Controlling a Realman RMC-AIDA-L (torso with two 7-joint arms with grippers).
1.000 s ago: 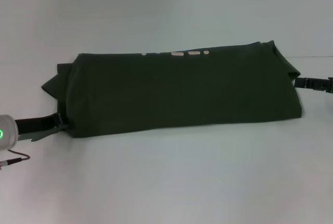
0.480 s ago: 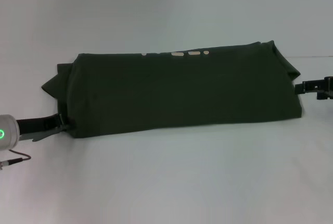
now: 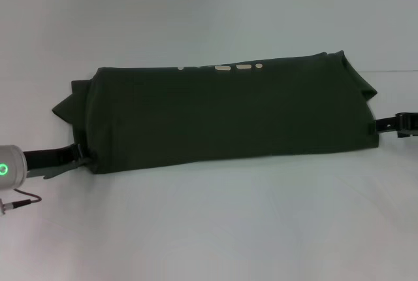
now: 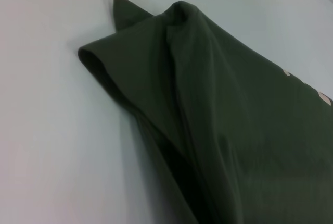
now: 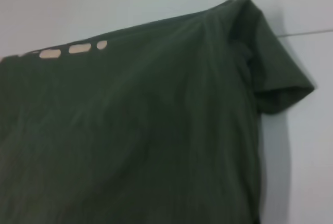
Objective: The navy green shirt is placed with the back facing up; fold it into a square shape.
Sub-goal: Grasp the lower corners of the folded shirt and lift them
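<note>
Across the middle of the head view, on the white table (image 3: 215, 229), lies the dark olive-green cotton shirt (image 3: 228, 114), folded into a long band with cream lettering at its top edge. The left gripper (image 3: 77, 157) touches its lower-left corner, the right gripper (image 3: 385, 126) its right edge; whether the left one grips cannot be told.

Left gripper (image 3: 80, 157) tip tucked at shirt (image 3: 228, 114) corner — fingers visible. Right gripper (image 3: 385, 126) mostly cut off by frame edge. Cream lettering (image 3: 234, 67) only partly showing — unreadable. Both wrist views crop shirt.
</note>
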